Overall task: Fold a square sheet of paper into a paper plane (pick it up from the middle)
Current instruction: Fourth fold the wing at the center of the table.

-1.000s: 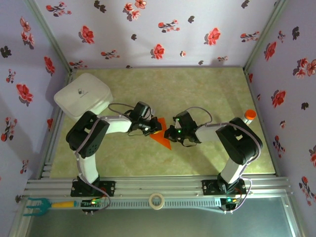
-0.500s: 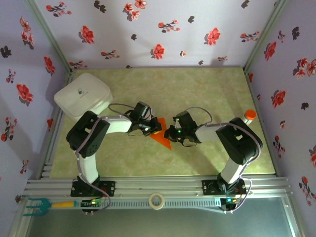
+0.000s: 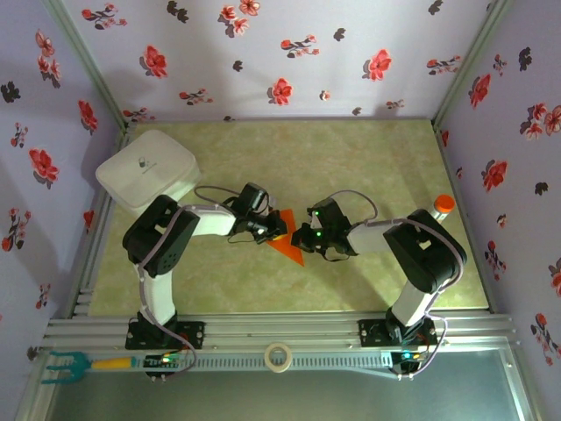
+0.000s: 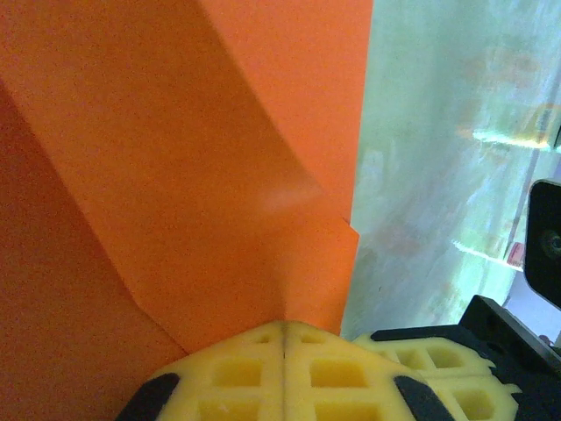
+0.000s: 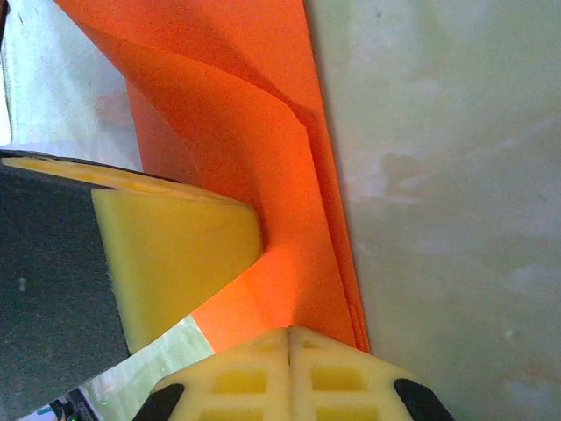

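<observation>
The square sheet of paper (image 3: 286, 239) is bright orange and folded into a layered wedge, lying mid-table between the two arms. My left gripper (image 3: 273, 230) meets it from the left. In the left wrist view its yellow fingertips (image 4: 263, 346) are shut, with a ridge of the paper (image 4: 202, 175) running into their seam. My right gripper (image 3: 302, 237) comes in from the right. Its fingertips (image 5: 263, 360) are shut too, pinching the paper (image 5: 254, 158) near its stacked edges. The left gripper's yellow finger (image 5: 175, 254) stands close beside the right one.
A white lidded box (image 3: 145, 171) sits at the back left corner of the green mat (image 3: 351, 158). An orange-capped bottle (image 3: 443, 203) stands by the right wall. A tape roll (image 3: 279, 356) and a yellow-handled tool (image 3: 79, 364) lie on the front rail.
The left arm's elbow has shifted slightly to the right. Both grippers and the paper stay where they were.
</observation>
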